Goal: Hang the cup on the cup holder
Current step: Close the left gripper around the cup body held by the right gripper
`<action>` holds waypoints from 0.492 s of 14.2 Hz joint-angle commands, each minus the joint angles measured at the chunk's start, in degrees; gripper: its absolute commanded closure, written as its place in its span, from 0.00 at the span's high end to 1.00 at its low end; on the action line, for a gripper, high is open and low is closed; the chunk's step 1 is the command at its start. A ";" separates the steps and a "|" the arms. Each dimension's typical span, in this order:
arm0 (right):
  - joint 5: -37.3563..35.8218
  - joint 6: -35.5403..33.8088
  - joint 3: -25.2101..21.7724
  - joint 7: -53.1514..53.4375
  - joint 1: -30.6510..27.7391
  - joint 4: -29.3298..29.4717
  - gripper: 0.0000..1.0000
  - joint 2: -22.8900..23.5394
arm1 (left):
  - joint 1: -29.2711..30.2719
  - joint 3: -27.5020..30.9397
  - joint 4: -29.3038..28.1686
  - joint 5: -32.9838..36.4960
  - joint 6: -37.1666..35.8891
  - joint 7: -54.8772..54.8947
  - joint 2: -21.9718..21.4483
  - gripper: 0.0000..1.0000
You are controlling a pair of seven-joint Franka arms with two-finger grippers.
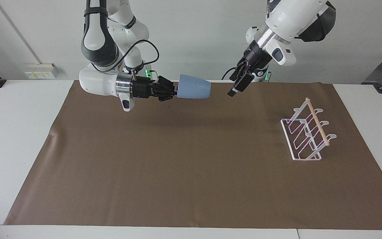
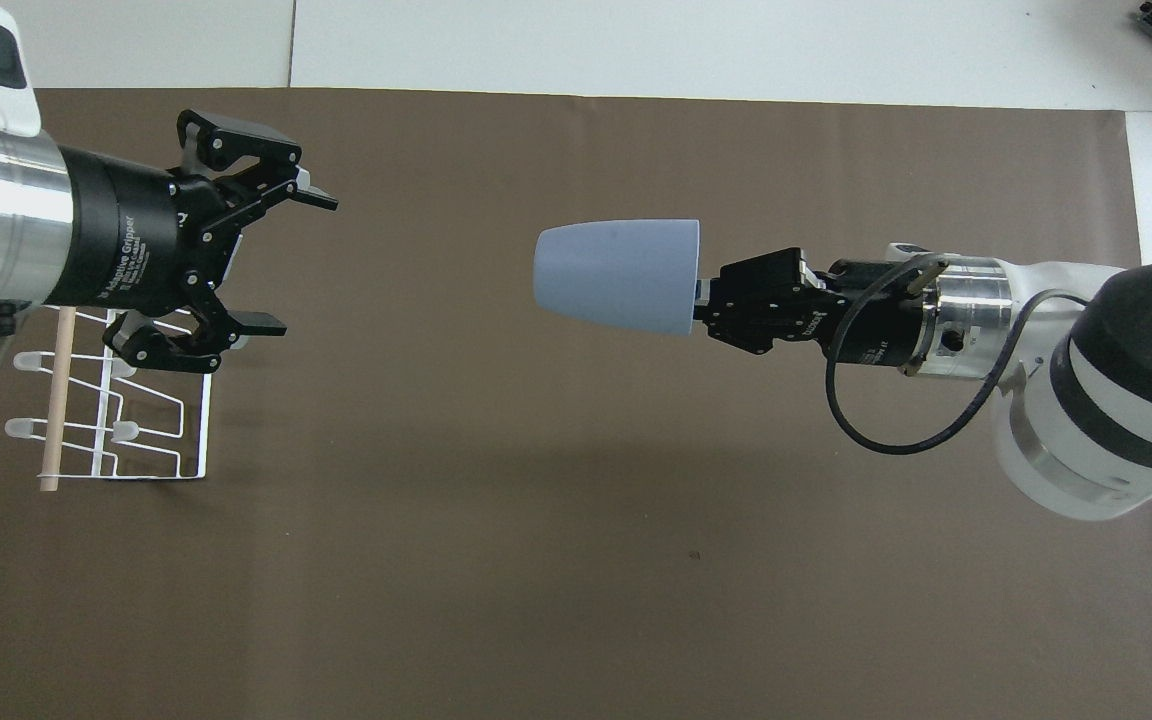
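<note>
Right gripper [image 1: 175, 92] grips the cup [image 1: 194, 91] sideways, airborne above the mat [image 1: 177, 159].
Left gripper [image 2: 281, 255], fingers spread (overhead view), faces it; facing view shows the cup holder [image 1: 307, 131] apart.

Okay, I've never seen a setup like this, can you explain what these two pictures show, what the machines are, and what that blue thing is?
These are two robot arms at a table, each ending in a two-fingered gripper. One picture looks at them from across the table, so its sides appear swapped; the other looks down from above their own end. A brown mat covers the table. The right gripper holds a light-blue cup sideways in the air, by its rim end. The left gripper, with its fingers open, is also in the air and points toward the cup. A white wire cup holder with a wooden dowel stands on the mat toward the left arm's end, with nothing on it.
</note>
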 commanded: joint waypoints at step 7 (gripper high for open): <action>3.07 1.57 0.05 -2.67 1.09 -2.32 0.00 -1.93 | -8.24 0.19 3.22 -2.08 6.72 -15.39 4.29 1.00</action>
